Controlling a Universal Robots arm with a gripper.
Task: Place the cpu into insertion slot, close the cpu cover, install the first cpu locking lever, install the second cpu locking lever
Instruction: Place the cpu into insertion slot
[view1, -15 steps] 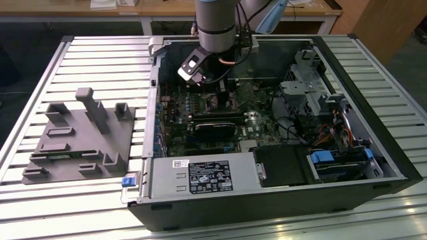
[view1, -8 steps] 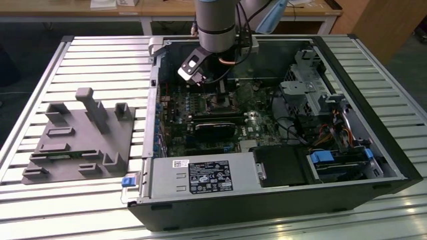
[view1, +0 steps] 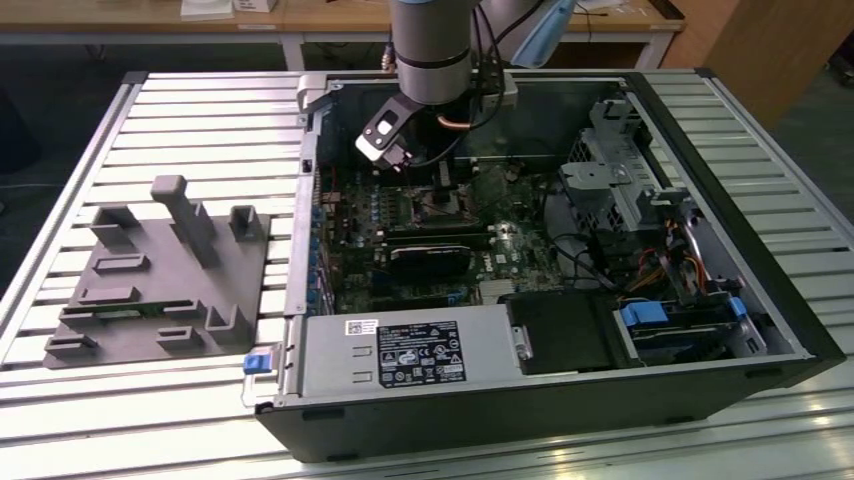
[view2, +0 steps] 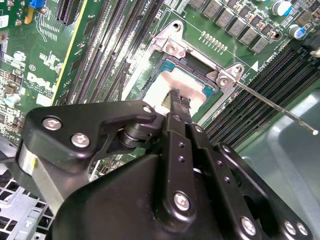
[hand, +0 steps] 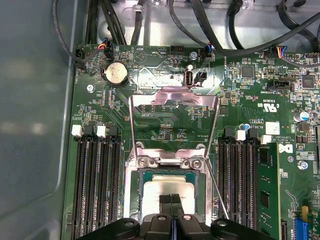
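Black gripper (hand: 171, 214) fingers are pressing shut on nothing, tips poised at the cpu (hand: 162, 187), which is sitting in the insertion slot (hand: 134, 170). The cpu cover (hand: 170, 96) is standing open. White lettering is running across the green circuit board (hand: 235, 100).

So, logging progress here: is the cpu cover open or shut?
Open: in the first wrist view the cpu cover is swung back from the insertion slot, leaving the cpu uncovered beneath the end effector.

black gripper (view2: 178, 98) — silver screws (view2: 181, 201), grey arm (view1: 434, 48)
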